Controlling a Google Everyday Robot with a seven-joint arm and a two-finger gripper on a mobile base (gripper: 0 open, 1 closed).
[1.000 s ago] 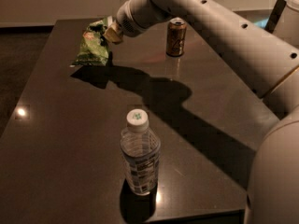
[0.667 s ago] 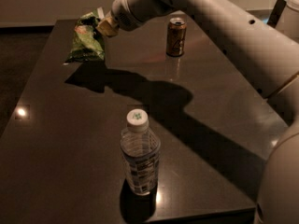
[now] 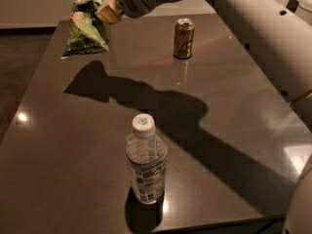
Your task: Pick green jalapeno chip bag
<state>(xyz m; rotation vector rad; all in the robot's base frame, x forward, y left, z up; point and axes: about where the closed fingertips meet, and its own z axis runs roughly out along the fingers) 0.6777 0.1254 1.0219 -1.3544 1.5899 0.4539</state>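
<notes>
Green chip bag (image 3: 85, 28): hanging crumpled over the far left corner of the worktop (image 3: 234, 111), gripped at its top end, its shadow lying apart from it on the surface
Pincer (image 3: 105, 9): top left, closed on the bag's upper end
Can (image 3: 184, 38): upright, far side, right of the bag
Bottle (image 3: 146, 162): upright near the front edge, white cap on

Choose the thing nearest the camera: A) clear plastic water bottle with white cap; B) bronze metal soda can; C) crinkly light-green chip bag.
A: the clear plastic water bottle stands in front; the bronze soda can and the light-green chip bag, held by the gripper at far left, are behind.
</notes>
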